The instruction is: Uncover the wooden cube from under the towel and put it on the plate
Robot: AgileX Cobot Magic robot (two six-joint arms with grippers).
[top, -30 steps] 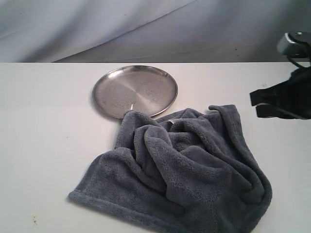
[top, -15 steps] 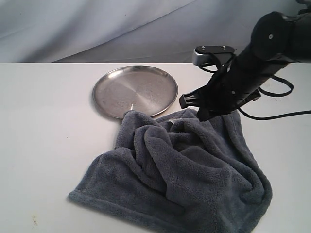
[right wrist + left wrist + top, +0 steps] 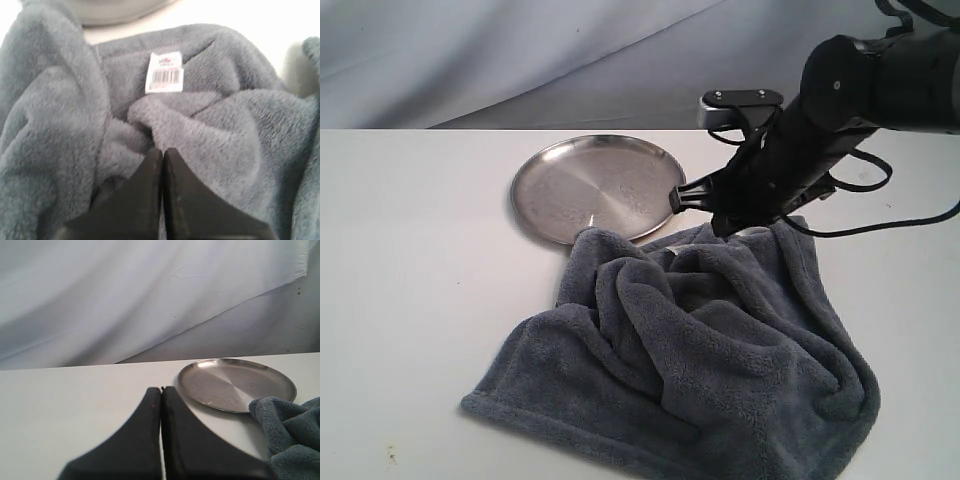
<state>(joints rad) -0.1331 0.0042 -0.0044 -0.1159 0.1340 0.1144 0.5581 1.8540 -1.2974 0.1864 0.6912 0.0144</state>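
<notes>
As the right pincer (image 3: 162, 151), tips together, hangs over the towel (image 3: 720, 340), uncovering looks pending; it must part, then pinch cloth.

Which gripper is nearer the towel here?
Right. The right gripper, shut, sits at the towel's folds by the plate; the left gripper, shut, hangs over the table, short of it.

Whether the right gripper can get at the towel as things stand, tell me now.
Probably yes: the right gripper hangs right over the towel near its label, nothing between, but its jaws are shut.
</notes>
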